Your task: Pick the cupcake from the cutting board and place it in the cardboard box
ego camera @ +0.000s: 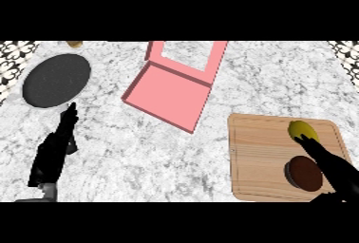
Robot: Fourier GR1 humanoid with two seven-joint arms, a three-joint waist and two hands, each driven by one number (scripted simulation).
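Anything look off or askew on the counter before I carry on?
The pink box sits turned at an angle to the counter's edges, lid open. On the cutting board, a yellow item and a brown round item lie by the right hand. Nothing looks spilled.

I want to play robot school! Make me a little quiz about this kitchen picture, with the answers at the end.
1. True or false: the pink box lies open on the counter.
2. Which hand reaches over the wooden cutting board: A) left, B) right?
3. What yellow thing on the board do the right hand's fingertips touch?

Key:
1. True.
2. B; the left hand hovers over the marble counter below the dark round plate.
3. The yellow item, above a brown round item.
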